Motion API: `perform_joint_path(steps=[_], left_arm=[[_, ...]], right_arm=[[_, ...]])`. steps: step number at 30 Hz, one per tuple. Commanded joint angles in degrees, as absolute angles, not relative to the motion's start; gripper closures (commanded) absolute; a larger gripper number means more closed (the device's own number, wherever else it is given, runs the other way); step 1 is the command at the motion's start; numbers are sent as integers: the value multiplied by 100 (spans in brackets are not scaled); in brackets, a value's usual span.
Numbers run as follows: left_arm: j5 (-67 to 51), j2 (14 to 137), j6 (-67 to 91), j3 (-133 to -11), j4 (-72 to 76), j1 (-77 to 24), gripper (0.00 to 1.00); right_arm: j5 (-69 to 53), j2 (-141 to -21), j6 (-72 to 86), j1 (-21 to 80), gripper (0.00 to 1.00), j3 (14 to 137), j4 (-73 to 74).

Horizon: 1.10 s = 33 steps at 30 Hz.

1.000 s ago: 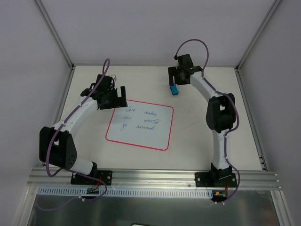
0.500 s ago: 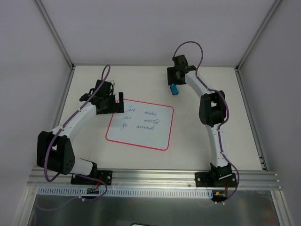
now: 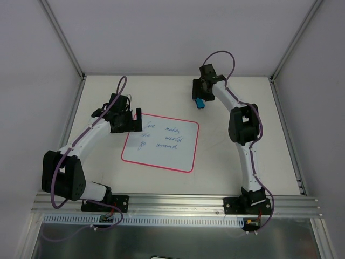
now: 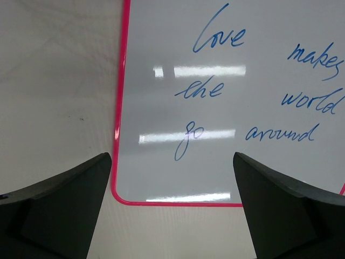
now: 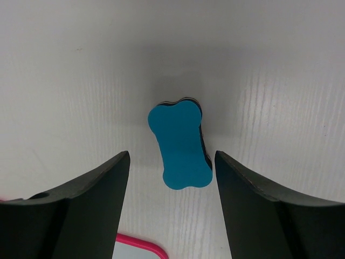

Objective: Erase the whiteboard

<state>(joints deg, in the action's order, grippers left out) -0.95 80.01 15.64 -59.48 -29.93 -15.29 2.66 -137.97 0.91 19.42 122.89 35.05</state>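
Pale tabletop (image 3: 226, 162) under plain grey walls. Lies flat mid-table: whiteboard (image 3: 161, 143), blue handwriting untouched. Hovers over its left edge with left gripper (image 4: 171, 156), fingers spread wide, grasping nothing; probably placed to pin board against sliding. Straddles blue eraser (image 5: 180, 145) beyond board's far right corner with right gripper (image 5: 171, 156), fingers parted, gap each side, no grip; lined up for pickup.

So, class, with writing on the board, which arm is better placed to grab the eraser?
The right arm. Its jaws stand open either side of the blue eraser. The left arm hangs its open jaws over the whiteboard, well away from it.
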Motion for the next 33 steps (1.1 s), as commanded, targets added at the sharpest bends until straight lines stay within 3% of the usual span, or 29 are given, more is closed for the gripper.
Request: perform_joint_path(steps=[1,3,17,33], left_arm=[[-141,7726,1591,-5836,-3067,-1485,1],[-158,7682,1626,-5766,-3085,-1494,1],[-158,7234,1714,-5309,-3146,-1485,1],[-229,7040,1758,-5150,-3182,-1494,3]], right_arm=[[132,-13755,413,1907,32,12331,3621],[132,-13772,509,1899,36,12331,3647],[176,-13650,1396,1855,37,11796,3788],[597,-13474,1845,1846,45,11505,3770]])
